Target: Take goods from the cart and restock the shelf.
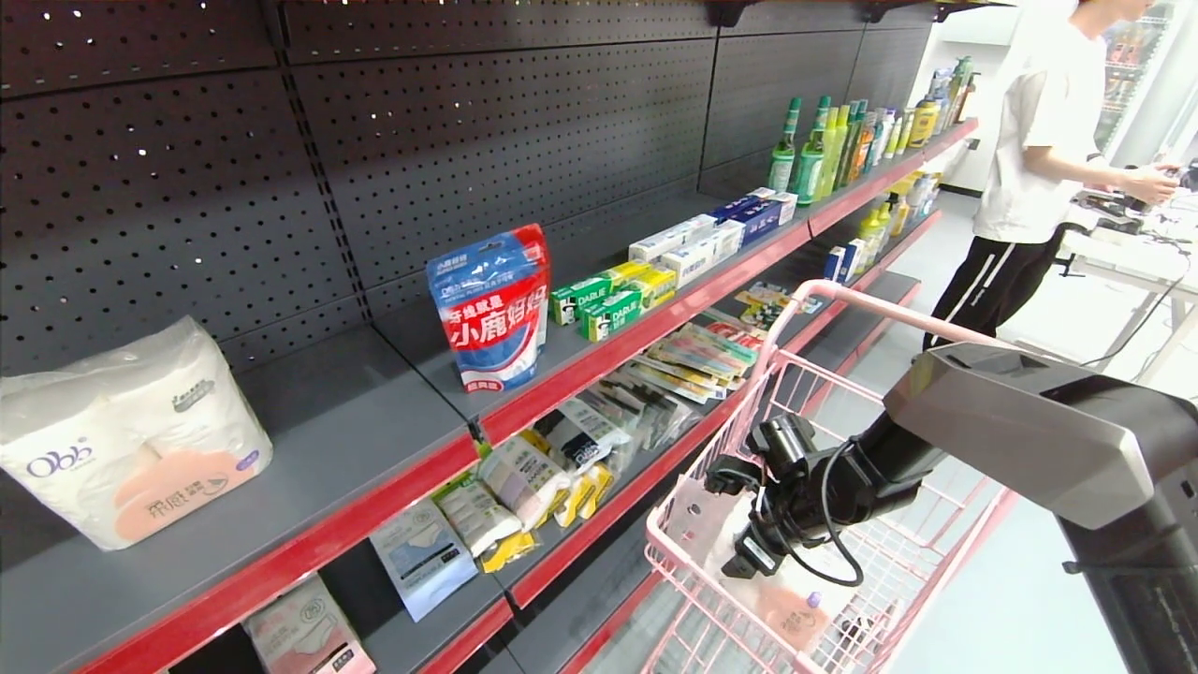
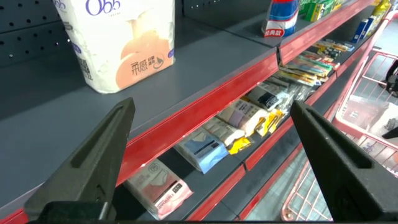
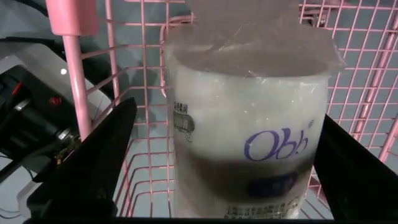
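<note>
Straddling white plastic-wrapped tissue pack in pink wire cart with right claw released; could squirt it loose by clamping off-centre.

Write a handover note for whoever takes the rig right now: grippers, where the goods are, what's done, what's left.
Left gripper: open, empty, facing the shelf front.
Right gripper: open, down inside the pink cart, fingers either side of the cart tissue pack, not closed on it.
Done: a shelved tissue pack of the same kind stands at the shelf's left end.
Left: close on the cart tissue pack, lift it out, and set it on the shelf, probably on the bare board beside the shelved one.
</note>
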### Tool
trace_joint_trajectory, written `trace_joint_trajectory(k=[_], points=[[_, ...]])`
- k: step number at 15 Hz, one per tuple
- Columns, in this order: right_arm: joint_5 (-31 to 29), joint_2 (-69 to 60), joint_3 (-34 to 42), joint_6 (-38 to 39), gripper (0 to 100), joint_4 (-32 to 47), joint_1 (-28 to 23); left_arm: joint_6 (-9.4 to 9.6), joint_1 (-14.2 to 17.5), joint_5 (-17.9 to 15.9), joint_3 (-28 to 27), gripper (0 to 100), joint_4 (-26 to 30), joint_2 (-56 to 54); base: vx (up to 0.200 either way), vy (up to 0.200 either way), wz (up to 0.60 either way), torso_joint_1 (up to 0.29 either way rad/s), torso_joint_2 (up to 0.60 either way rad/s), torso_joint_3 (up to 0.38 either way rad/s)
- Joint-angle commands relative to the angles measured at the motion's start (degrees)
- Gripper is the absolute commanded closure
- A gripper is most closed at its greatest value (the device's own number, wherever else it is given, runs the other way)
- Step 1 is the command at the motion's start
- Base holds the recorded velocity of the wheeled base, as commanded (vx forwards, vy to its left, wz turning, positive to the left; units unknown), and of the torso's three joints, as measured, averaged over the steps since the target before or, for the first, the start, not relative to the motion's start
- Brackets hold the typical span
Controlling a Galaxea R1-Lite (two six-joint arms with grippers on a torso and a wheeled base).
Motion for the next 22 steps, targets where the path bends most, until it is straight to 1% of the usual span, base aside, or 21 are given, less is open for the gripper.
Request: trace_joint_trajectory(k=[1, 5, 14, 15, 17, 22], points=[[0.1, 0.5, -0.4, 0.1, 0, 0.1, 0.1, 0.05, 0.0, 0.0, 0.0, 0, 0.0, 0.0, 0.0, 0.0, 0.0, -0.1, 0.27, 0.144], [0.2, 0.5, -0.4, 0.0, 0, 0.1, 0.1, 0.05, 0.0, 0.0, 0.0, 0, 0.0, 0.0, 0.0, 0.0, 0.0, -0.115, 0.29, 0.159], [-0.8, 0.5, -0.6, -1.9, 0, 0.6, 0.1, 0.05, 0.0, 0.0, 0.0, 0, 0.0, 0.0, 0.0, 0.0, 0.0, -0.002, 0.01, 0.005], [-1.3, 0.4, -0.9, -2.5, 0, 2.2, 0.1, 0.05, 0.0, 0.0, 0.0, 0, 0.0, 0.0, 0.0, 0.0, 0.0, 0.0, 0.0, 0.0], [-2.9, 0.1, -3.2, -3.4, 0, 7.9, -0.1, 0.05, 0.0, 0.0, 0.0, 0, 0.0, 0.0, 0.0, 0.0, 0.0, 0.0, 0.0, 0.0], [-4.1, 1.5, -6.1, -3.7, 0, 8.8, 0.4, -0.04, 0.0, 0.0, 0.0, 0, 0.0, 0.0, 0.0, 0.0, 0.0, 0.0, 0.0, 0.0]])
